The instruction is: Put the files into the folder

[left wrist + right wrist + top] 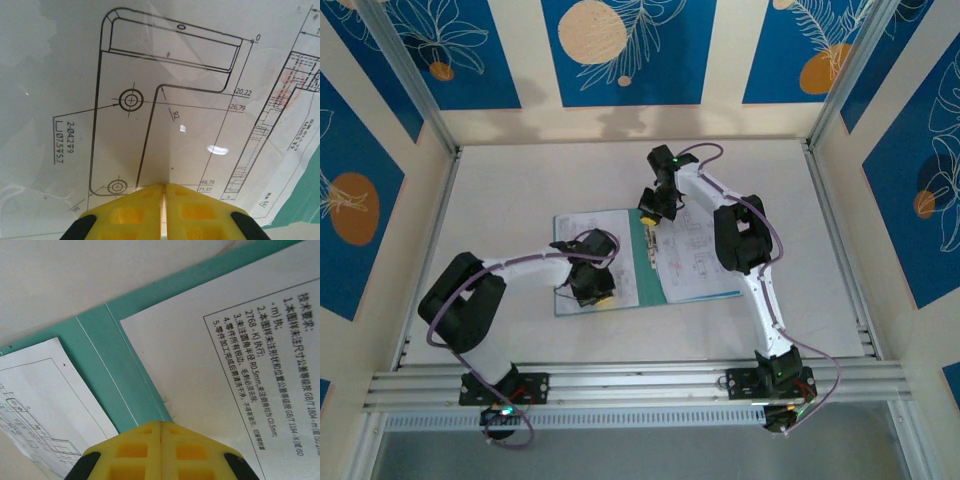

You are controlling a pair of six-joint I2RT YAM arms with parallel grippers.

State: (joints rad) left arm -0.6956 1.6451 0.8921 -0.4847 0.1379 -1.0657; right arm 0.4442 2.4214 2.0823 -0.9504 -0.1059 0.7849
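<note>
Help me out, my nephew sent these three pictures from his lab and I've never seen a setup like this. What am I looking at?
These are two robot arms bolted at the near edge of a white table. The overhead picture comes from a fixed camera above and behind them. The other two come from cameras on each wrist, so the yellow shapes at the bottom are that arm's own fingers.

An open teal folder lies flat, with printed sheets on both halves: drawings and text.

The left gripper is shut, its tips over a sheet with a part drawing. The right gripper is shut too, over the folder's crease near its far edge. Neither visibly holds anything; whether they press down, I can't tell.
</note>
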